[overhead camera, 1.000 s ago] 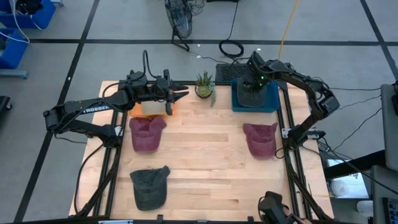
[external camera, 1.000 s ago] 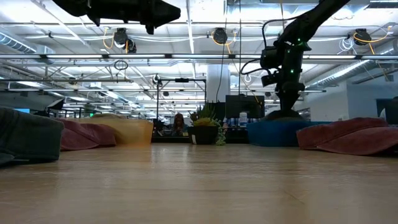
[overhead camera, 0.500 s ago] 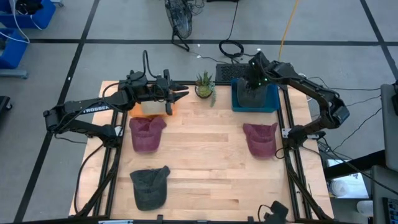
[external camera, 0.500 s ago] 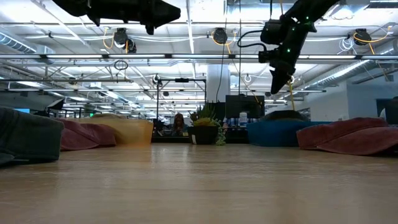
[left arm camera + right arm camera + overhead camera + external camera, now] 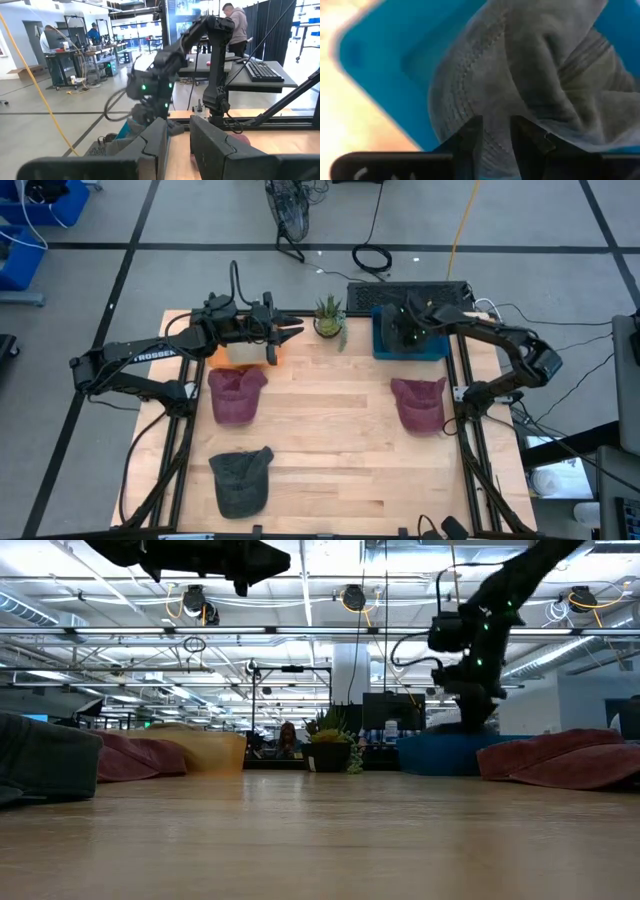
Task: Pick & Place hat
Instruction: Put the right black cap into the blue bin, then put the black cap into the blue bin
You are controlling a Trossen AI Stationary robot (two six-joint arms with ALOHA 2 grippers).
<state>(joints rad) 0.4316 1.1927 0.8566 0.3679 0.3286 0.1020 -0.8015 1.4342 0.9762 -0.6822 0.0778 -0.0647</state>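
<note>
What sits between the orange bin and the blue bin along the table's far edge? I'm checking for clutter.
In the high view, only a small potted green plant stands between the orange bin and the blue bin.

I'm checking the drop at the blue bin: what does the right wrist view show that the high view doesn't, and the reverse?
Only the right wrist view shows the grey hat's stitching and folds close up, with the right gripper just above it. Only the high view shows the two maroon hats, the dark hat, the plant and the left gripper over the orange bin. Both show the blue bin.
</note>
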